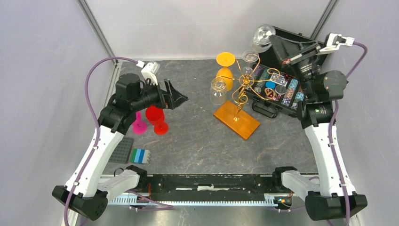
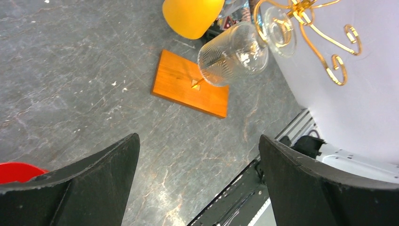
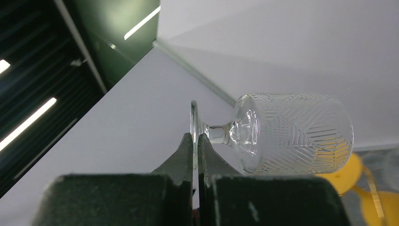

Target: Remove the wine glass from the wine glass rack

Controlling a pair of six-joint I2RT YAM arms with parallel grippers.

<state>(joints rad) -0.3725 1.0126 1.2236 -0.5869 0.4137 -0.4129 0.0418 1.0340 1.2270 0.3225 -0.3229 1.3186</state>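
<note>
Removal step, judged past the unhooking and into the carry. Pinch by right gripper [image 3: 195, 141] on the thin foot of the clear patterned wine glass [image 3: 291, 132], jaws nearly closed with only the foot's edge between them. Glass held sideways, stem and bowl jutting right in the wrist view. From above, carried high at the far right, over the raised lid of the black case [image 1: 266, 111]. Well apart from the wine glass rack [image 1: 244, 84] and its wooden base [image 1: 236, 120], touching none of the gold curls.

Left gripper [image 2: 198, 137] spread wide, nothing in it, hovering left of the rack near a red glass [image 1: 155, 115] and a pink glass [image 1: 139, 123].

Hanging bowl-down on the rack's near-left arm: a second clear glass [image 1: 218, 90]. Orange glass [image 1: 226, 70] close by; hung or standing, cannot tell.

Next move, as a judgement: across in mid-air to the open left gripper, away from rack arms and case lid. Calls for holding the glass sideways until the left gripper has its bowl before letting go. Slim purchase on that foot, so risk of swivel or slip.
</note>
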